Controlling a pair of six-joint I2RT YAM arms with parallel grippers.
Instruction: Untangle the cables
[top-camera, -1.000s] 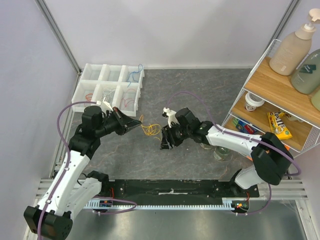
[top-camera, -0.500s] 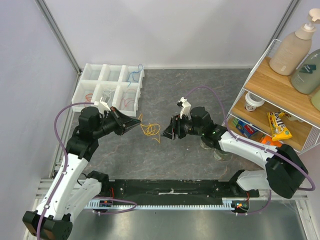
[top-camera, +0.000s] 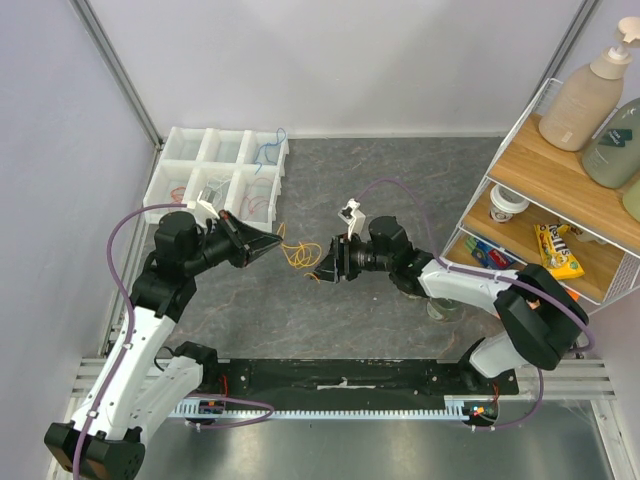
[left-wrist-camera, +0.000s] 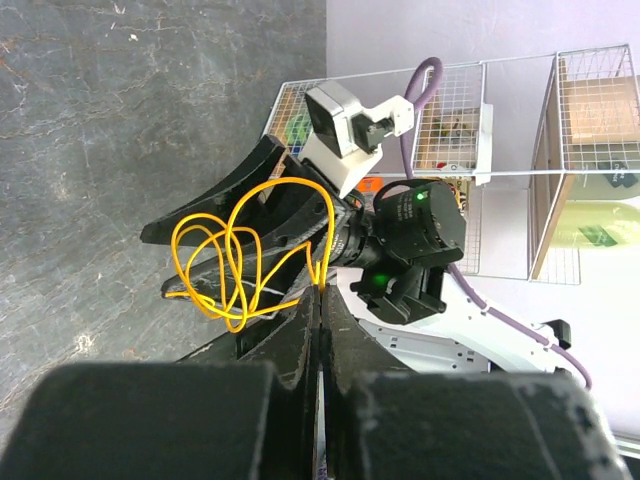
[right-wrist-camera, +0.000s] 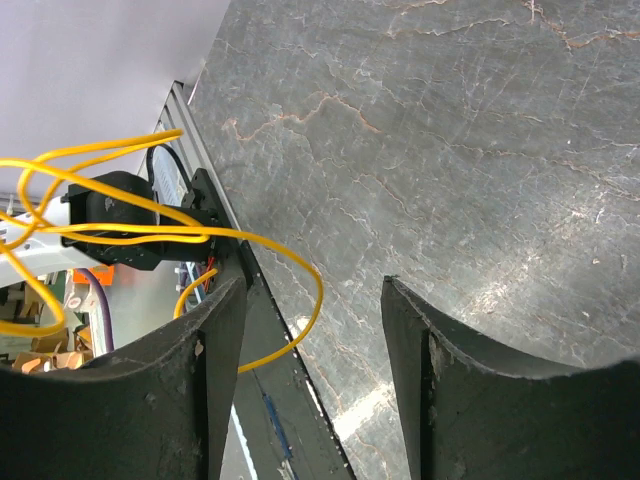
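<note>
A tangle of thin yellow cable loops (top-camera: 300, 258) hangs above the grey table between the two grippers. My left gripper (top-camera: 279, 243) is shut on the yellow loops; in the left wrist view its jaws pinch two strands (left-wrist-camera: 322, 278), and the tangle (left-wrist-camera: 240, 255) spreads out to the left of them. My right gripper (top-camera: 322, 266) is open, right next to the tangle on its right. In the right wrist view a yellow loop (right-wrist-camera: 290, 310) passes by the left finger (right-wrist-camera: 215, 350) and holds nothing. Other colours are not in the tangle.
A white compartment tray (top-camera: 180, 170) at the back left holds thin loops, blue (top-camera: 268, 150) and red. A wire rack (top-camera: 560, 215) with bottles and snacks stands at the right. A clear jar (top-camera: 442, 305) sits under the right arm.
My right gripper has moved left toward the yellow tangle and now sits right beside it. My left gripper has kept its hold on the loops, shifting only slightly.
</note>
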